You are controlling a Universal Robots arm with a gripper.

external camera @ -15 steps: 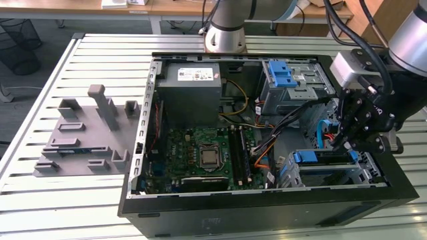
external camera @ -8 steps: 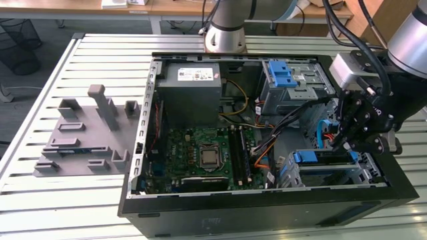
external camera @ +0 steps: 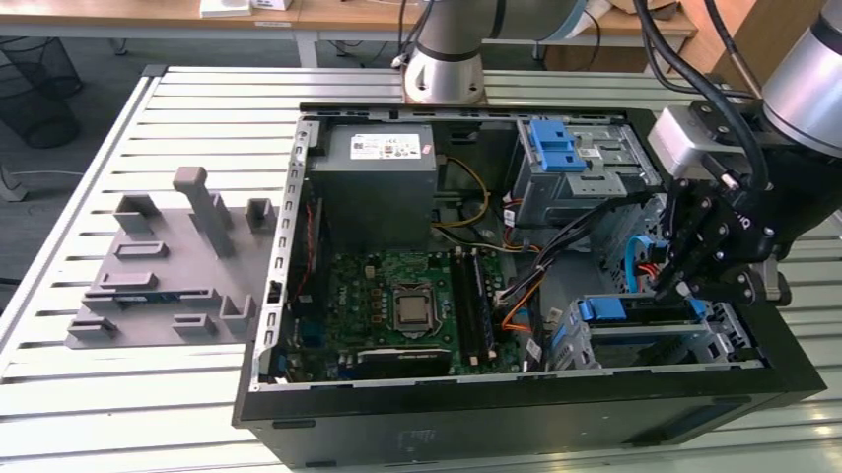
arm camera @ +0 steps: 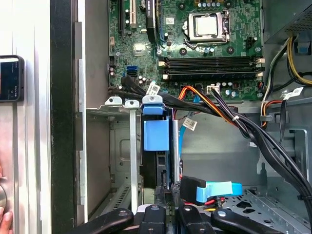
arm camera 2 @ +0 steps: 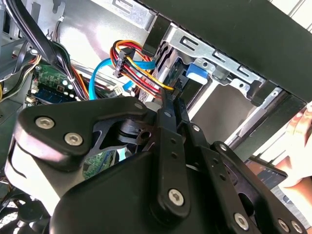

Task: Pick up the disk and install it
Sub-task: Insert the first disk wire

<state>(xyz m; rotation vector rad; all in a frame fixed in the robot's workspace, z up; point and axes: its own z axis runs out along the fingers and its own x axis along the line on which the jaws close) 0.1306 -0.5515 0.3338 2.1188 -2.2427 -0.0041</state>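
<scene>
The disk (external camera: pixel 608 309) stands on edge in the silver drive cage (external camera: pixel 717 340) at the front corner of the open computer case, on the exterior view's right. Its blue carrier frame (arm camera: pixel 156 134) faces the motherboard in the first wrist view. My black gripper (external camera: pixel 677 291) hangs just over the cage end of the disk. In the second wrist view its fingers run close together to a tip (arm camera 2: pixel 168 100) at the bay beside the blue frame (arm camera 2: pixel 197 70). The gripper (arm camera: pixel 165 195) looks shut, with its tip against the disk's dark edge and not around it.
A grey power-supply box (external camera: pixel 375 163) and a blue latch on a metal cage (external camera: pixel 553 148) sit at the back of the case. Orange, black and blue cables (arm camera: pixel 214 105) cross beside the bay. A grey fixture (external camera: pixel 172 266) lies on the table. A hand (arm camera: pixel 5 217) and phone (arm camera: pixel 10 78) are outside the case.
</scene>
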